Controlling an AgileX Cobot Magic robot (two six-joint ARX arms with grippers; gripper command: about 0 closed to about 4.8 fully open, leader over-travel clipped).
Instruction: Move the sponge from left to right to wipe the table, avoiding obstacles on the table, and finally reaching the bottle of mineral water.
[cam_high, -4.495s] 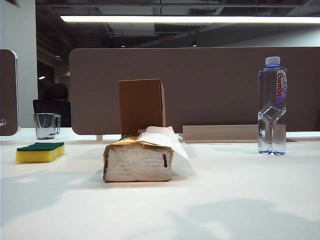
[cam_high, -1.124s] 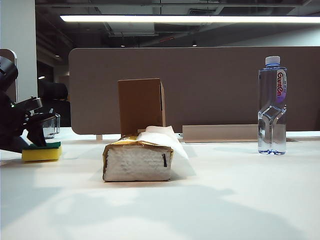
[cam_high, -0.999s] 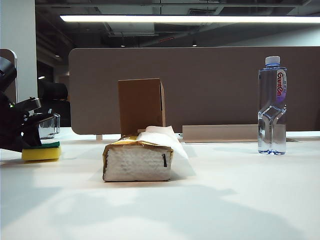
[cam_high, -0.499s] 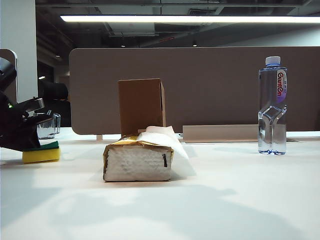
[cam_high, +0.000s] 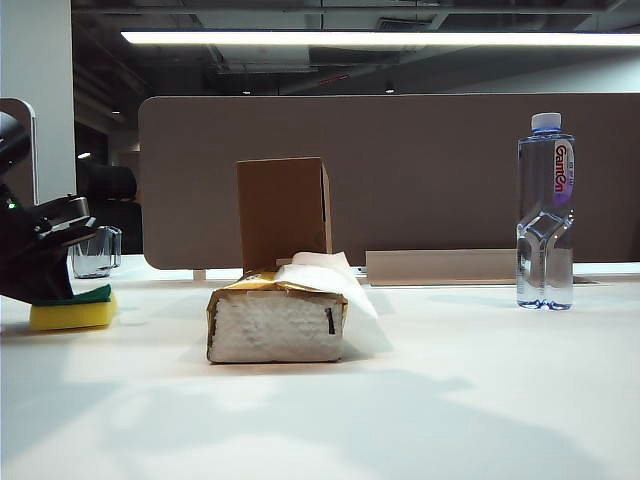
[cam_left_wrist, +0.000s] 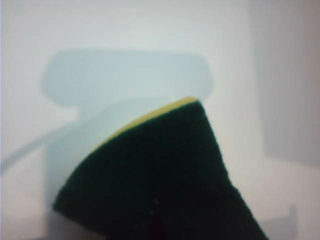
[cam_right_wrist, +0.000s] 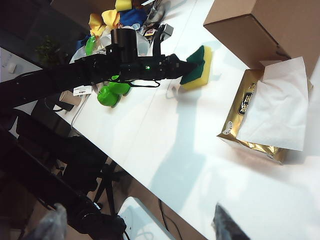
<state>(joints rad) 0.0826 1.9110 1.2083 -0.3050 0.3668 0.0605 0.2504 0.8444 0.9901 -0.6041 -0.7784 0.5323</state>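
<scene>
1. The sponge (cam_high: 72, 312) sits at the desk's (cam_high: 420, 400) far left, now pinched tight in the left claw (cam_high: 62, 268); it's slid slightly left and tilted, so wiping can start.
2. Tissue pack (cam_high: 278, 318), cardboard box (cam_high: 283, 212), then the water bottle (cam_high: 545, 212) lie ahead.
3. Right claw (cam_right_wrist: 137, 220) hangs wide open above the desk, empty, only blurry fingertips showing.

Yellow foam sponge (cam_high: 72, 314) with rough green scouring top; smooth white table (cam_high: 420, 400); glossy gold tissue pack (cam_high: 277, 322); matt cardboard box (cam_high: 283, 210).

clear glass cup (cam_high: 95, 255) at far left, brown partition (cam_high: 400, 170) behind
</scene>
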